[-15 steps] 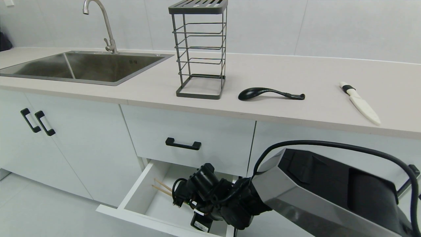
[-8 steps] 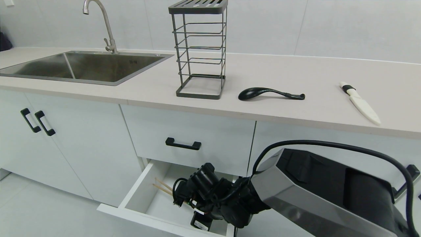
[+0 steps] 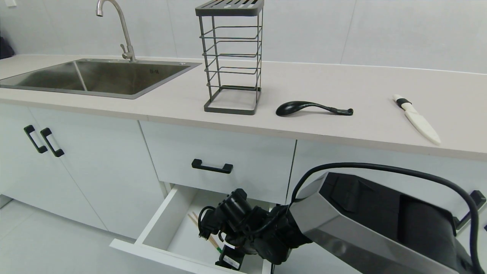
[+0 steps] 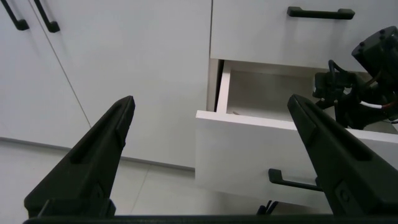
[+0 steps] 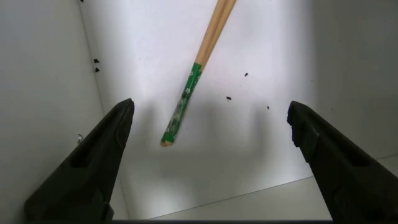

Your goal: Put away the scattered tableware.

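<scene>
A pair of wooden chopsticks with green ends lies loose on the white floor of the open bottom drawer. They also show as chopsticks in the head view. My right gripper hangs open just above them, inside the drawer, with nothing between its fingers. A black spoon lies on the counter to the right of the wire rack. A white knife lies farther right. My left gripper is open and holds nothing, low in front of the drawer.
A steel sink with a tap sits at the counter's left. A shut drawer with a black handle is directly above the open one. Cabinet doors with black handles stand to the left.
The chopsticks have dropped from my right gripper as it opened and now lie steeper and farther right on the drawer floor. The right wrist has shifted slightly.
</scene>
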